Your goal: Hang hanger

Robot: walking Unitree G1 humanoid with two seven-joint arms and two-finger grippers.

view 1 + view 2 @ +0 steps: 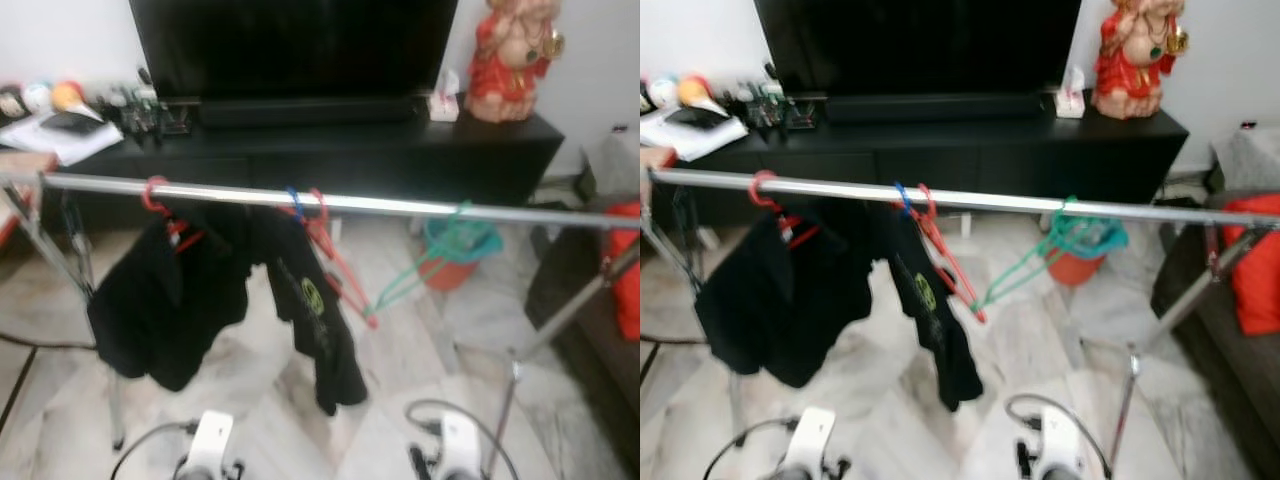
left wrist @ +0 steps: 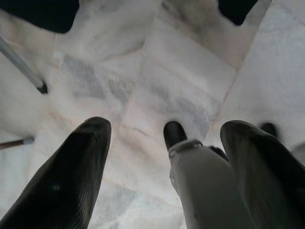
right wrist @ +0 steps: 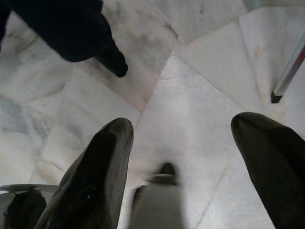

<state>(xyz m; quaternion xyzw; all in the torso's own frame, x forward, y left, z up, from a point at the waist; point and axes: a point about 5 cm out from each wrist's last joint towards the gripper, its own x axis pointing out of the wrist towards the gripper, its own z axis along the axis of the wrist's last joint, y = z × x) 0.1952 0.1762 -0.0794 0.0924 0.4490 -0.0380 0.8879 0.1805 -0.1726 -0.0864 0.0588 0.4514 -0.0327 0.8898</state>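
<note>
A silver clothes rail runs across in front of me at chest height. A green hanger hangs empty on it right of centre, tilted. An empty red hanger hangs beside a blue-hooked hanger carrying a black shirt. Further left, another red hanger holds a black garment. Both arms hang low, the left arm and the right arm at the bottom edge. My left gripper and right gripper are open over the marble floor, holding nothing.
A black TV cabinet with a large TV stands behind the rail, a red statue on its right end. An orange bucket sits on the floor beyond. A dark sofa with a red cushion is at right. Rack legs slant inwards.
</note>
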